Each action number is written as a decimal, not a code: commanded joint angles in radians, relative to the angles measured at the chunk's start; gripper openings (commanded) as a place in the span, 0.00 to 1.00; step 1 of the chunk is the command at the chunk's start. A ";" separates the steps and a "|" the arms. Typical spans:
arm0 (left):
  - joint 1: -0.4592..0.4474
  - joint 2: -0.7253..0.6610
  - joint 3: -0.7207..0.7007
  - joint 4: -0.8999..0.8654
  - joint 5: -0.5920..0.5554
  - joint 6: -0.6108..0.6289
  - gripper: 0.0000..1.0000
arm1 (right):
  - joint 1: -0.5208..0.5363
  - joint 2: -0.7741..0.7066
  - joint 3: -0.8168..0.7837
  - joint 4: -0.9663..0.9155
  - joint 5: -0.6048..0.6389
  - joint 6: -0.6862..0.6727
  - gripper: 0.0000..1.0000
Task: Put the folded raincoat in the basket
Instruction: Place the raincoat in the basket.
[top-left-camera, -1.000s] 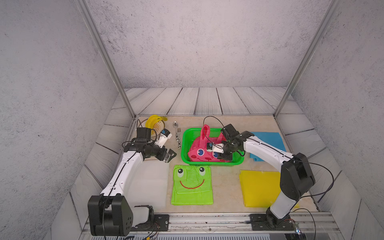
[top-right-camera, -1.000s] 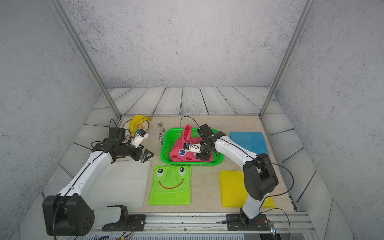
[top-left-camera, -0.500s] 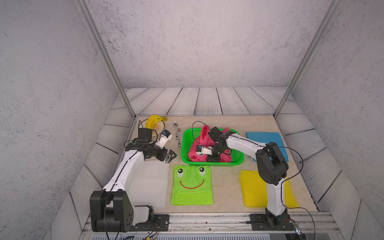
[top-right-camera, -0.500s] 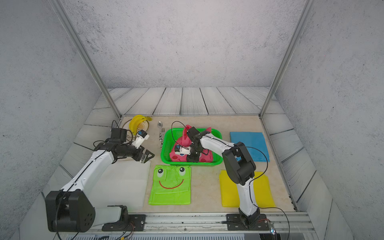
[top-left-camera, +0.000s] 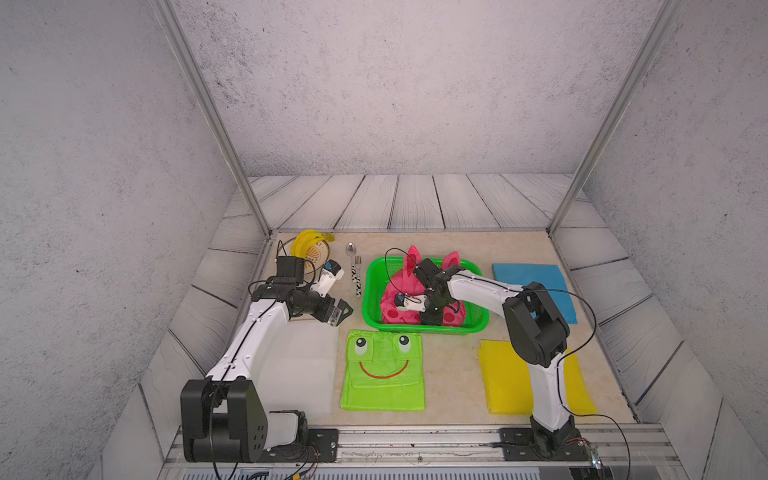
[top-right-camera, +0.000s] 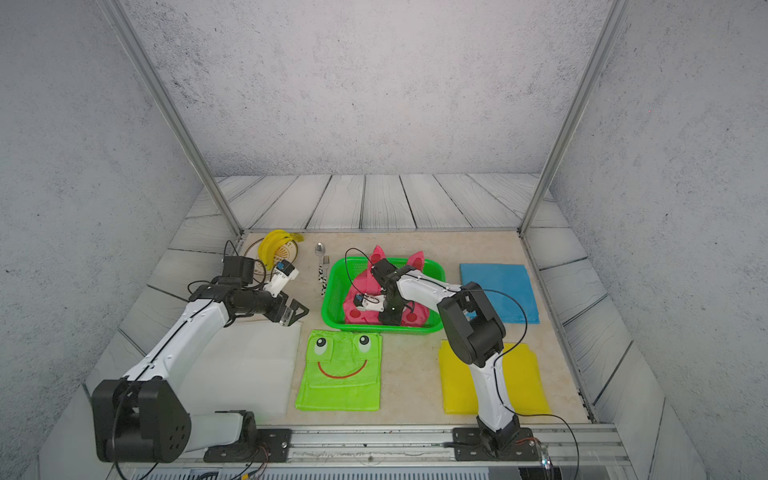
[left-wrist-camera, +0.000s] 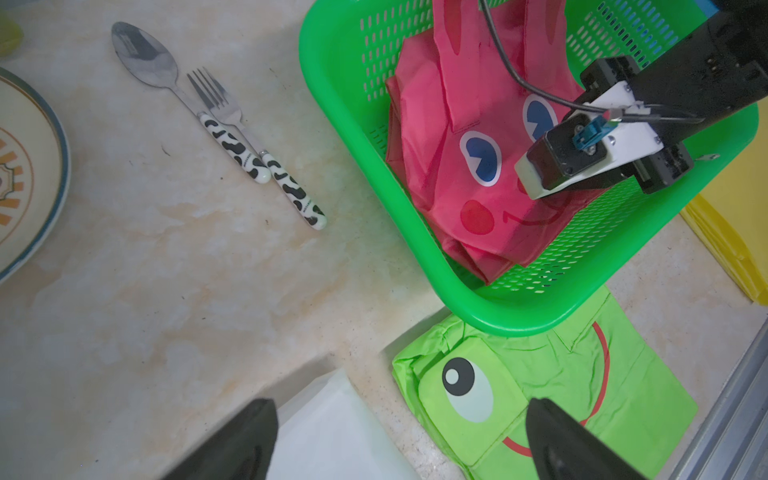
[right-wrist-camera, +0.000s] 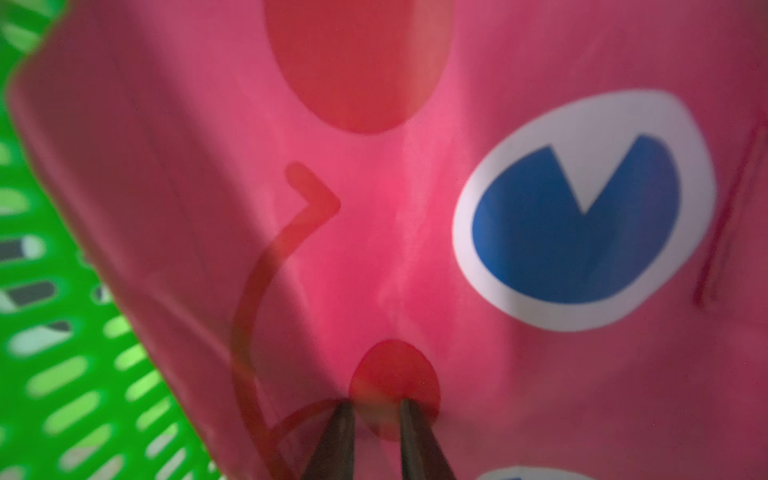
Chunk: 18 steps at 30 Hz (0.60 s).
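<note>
Touching the raincoat (right-wrist-camera: 374, 249) inside the basket (top-left-camera: 424, 330), the right tool (right-wrist-camera: 376, 411) is nearly closed; left tool (left-wrist-camera: 399, 403) gapes wide, empty

Left gripper (top-left-camera: 341, 314) hovers wide open beside the basket (top-left-camera: 457, 328); right gripper (right-wrist-camera: 374, 406) reaches down inside it, narrowed jaws touching the pink raincoat (right-wrist-camera: 415, 232).

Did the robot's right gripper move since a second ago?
Yes. The right gripper, on the pink raincoat, came down into the green basket.
</note>
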 joint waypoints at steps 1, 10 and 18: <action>0.006 -0.016 -0.011 -0.007 0.000 0.002 1.00 | -0.008 -0.038 -0.020 0.024 0.063 0.021 0.26; 0.006 -0.036 -0.027 -0.002 0.005 0.007 0.99 | -0.003 -0.093 0.083 -0.058 -0.164 0.088 0.32; 0.008 -0.027 -0.026 0.002 0.015 0.001 1.00 | 0.046 -0.012 0.135 -0.015 -0.308 0.207 0.31</action>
